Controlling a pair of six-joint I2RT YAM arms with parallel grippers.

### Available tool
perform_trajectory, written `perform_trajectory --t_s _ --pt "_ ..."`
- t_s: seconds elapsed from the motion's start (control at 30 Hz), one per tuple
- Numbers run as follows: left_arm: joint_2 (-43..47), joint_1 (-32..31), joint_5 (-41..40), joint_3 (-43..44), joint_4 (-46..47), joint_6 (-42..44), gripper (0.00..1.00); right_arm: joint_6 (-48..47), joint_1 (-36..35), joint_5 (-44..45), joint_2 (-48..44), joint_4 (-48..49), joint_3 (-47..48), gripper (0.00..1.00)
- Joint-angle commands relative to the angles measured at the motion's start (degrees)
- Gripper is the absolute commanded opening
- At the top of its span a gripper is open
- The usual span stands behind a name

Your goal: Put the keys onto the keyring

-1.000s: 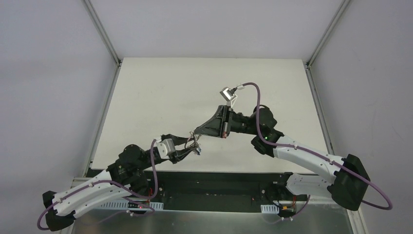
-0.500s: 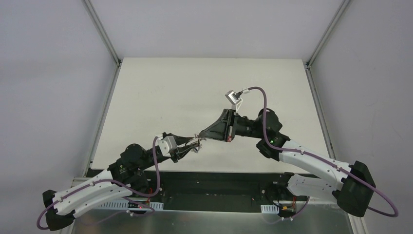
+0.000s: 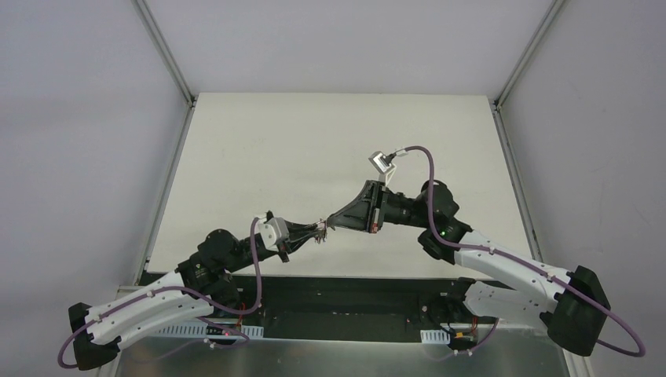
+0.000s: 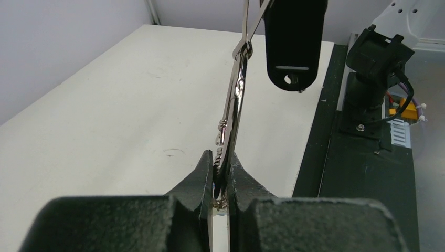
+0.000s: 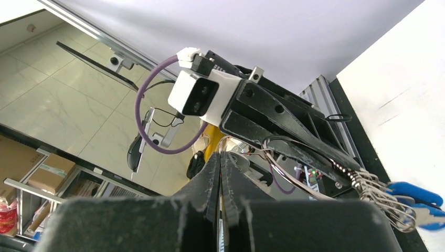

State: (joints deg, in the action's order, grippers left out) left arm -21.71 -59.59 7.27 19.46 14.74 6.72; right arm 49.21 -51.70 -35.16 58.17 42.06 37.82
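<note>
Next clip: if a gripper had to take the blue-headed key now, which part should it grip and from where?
Likely its blue head: flat, broad, jutting clear of the silver keys bunched on the keyring. Approach from that outer side, away from the left gripper, pads across the flat faces.

my left gripper (image 4: 220,160) is matt black plastic, faintly grainy. the keyring (image 4: 234,100) is thin polished metal, glossy and bright. the table (image 4: 120,115) is smooth, matt off-white.
</note>
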Motion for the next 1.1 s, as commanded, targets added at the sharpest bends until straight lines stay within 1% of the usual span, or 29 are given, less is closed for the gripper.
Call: perform_trajectory --t_s 0.0,0.13,0.27,0.33,0.4,0.47,0.53,0.63,0.8,0.93,1.07 --pt "0.5 -0.1 0.3 3.2 3.2 -1.3 0.0 -0.8 0.7 0.4 -2.5 2.9 -1.7 0.0" --pt "0.0 -0.1 -2.0 4.8 2.4 -2.4 0.0 -1.8 1.2 1.0 -4.2 0.0 -3.8 0.0" --pt "-2.5 -0.1 -3.4 6.4 1.9 -2.8 0.0 -2.9 1.8 2.7 -6.4 -2.7 -6.8 0.0" --pt "-4.3 -0.1 -4.9 7.3 1.8 -3.2 0.0 -3.6 2.4 4.2 -7.8 -5.3 -7.9 0.08" --pt "-6.5 -0.1 -6.2 8.3 1.1 -3.5 0.0 -4.2 3.1 5.3 -9.1 -7.6 -8.7 0.23" --pt "-8.9 -0.1 -8.3 9.4 0.6 -3.7 0.0 -5.3 3.7 7.2 -10.6 -10.8 -9.5 0.33" --pt "-11.3 -0.1 -11.6 10.6 0.2 -3.8 0.0 -5.9 4.4 9.3 -12.1 -14.1 -10.2 0.4" --pt "-15.5 -0.1 -16.3 12.3 -0.7 -3.5 0.0 -7.3 5.2 13.5 -14.5 -19.4 -11.3 0.46" --pt "-23.8 0.0 -22.4 16.8 -3.5 -2.5 0.0 -9.3 5.3 23.8 -18.4 -28.7 -12.1 0.51" --pt "-30.6 0.0 -26.4 20.8 -5.9 -2.6 0.0 -10.3 5.3 31.4 -21.0 -34.6 -12.5 0.52" --pt "-39.2 1.7 -26.5 25.4 -8.4 -2.8 0.0 -10.4 5.4 34.7 -22.7 -36.6 -13.4 0.52"
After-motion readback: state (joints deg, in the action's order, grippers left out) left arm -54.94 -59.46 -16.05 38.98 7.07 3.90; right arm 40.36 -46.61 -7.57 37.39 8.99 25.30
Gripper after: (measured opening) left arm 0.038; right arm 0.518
